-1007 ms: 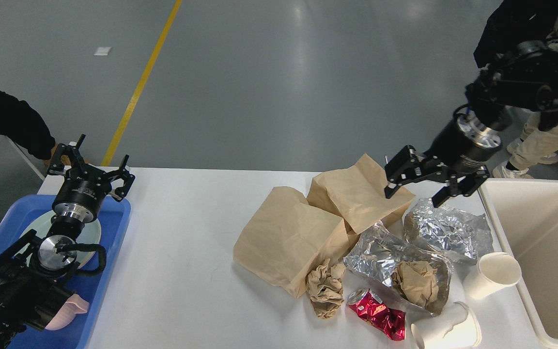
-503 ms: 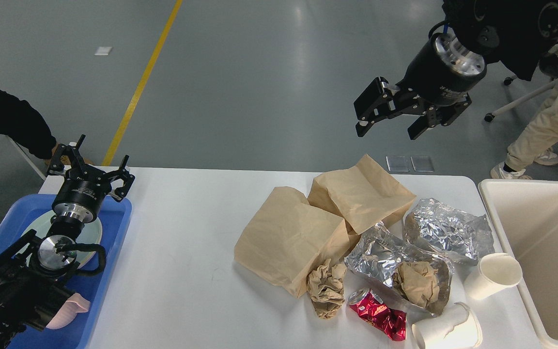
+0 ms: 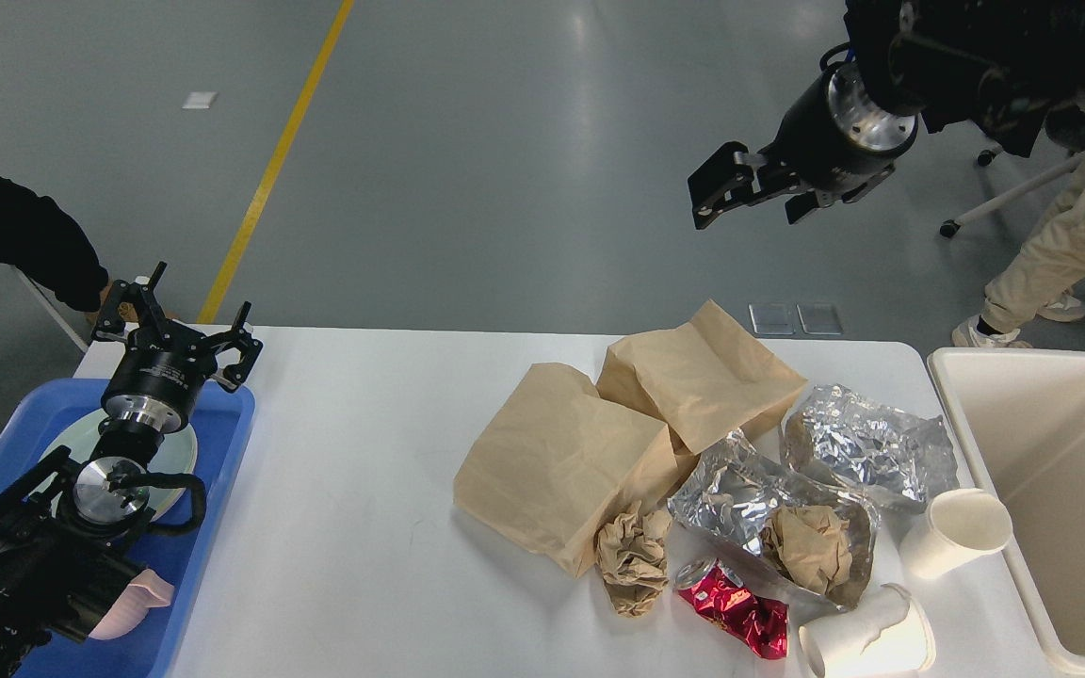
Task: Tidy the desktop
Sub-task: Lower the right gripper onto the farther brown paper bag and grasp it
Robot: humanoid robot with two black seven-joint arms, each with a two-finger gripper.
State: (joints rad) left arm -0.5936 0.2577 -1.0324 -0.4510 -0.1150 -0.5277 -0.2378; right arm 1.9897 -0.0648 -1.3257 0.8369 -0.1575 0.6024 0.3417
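The white desktop (image 3: 364, 471) spans the middle of the view. On its right half lie two brown paper bags (image 3: 599, 433), two crumpled foil sheets (image 3: 867, 443), balls of brown paper (image 3: 632, 557), a crushed red can (image 3: 736, 610) and two white paper cups (image 3: 957, 532). My right gripper (image 3: 752, 196) hangs open and empty high above the far table edge, well clear of the rubbish. My left gripper (image 3: 175, 325) stands open and empty at the far left, over the back end of a blue tray (image 3: 222, 490).
The blue tray at the left holds a pale plate (image 3: 180, 452) and a pink item (image 3: 142, 598). A cream bin (image 3: 1051, 480) stands beside the table's right end. A person's legs (image 3: 1070, 254) and a chair base are at the far right. A dark sleeve (image 3: 15, 235) reaches in at the left.
My right gripper rose from well above the paper bags and foil to high over the far edge, then turned slightly. The left arm has not moved.
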